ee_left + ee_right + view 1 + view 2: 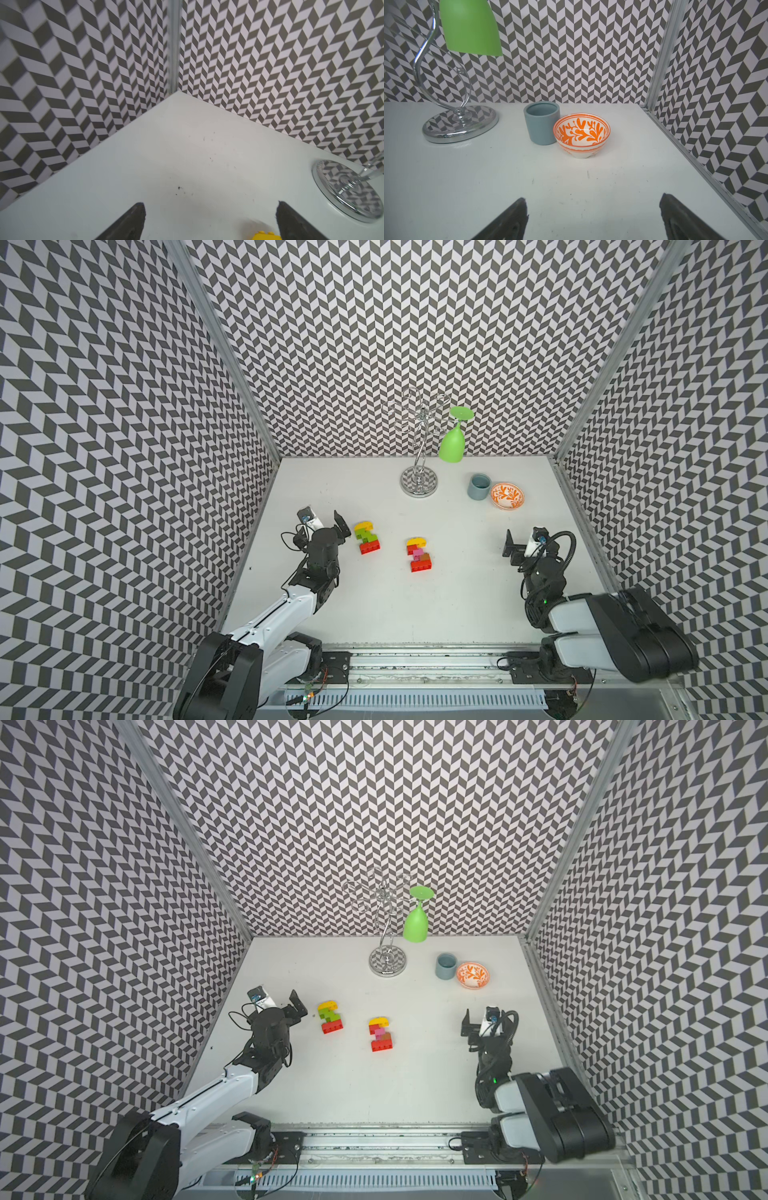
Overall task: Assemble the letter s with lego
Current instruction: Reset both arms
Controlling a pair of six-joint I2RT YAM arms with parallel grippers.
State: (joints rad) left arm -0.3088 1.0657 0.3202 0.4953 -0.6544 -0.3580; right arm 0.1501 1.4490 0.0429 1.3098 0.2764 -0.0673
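Tabletop, white, carries everything. Left end effector and right end effector both gape wide, holding nothing. Chrome rack stands at the back, a green glass hanging upside down from it. Green-and-yellow lego stack lies just beside the left end effector. Pink-and-brown lego stack lies near the middle, well apart from the right one. Grey cup and orange bowl sit side by side near the rack.
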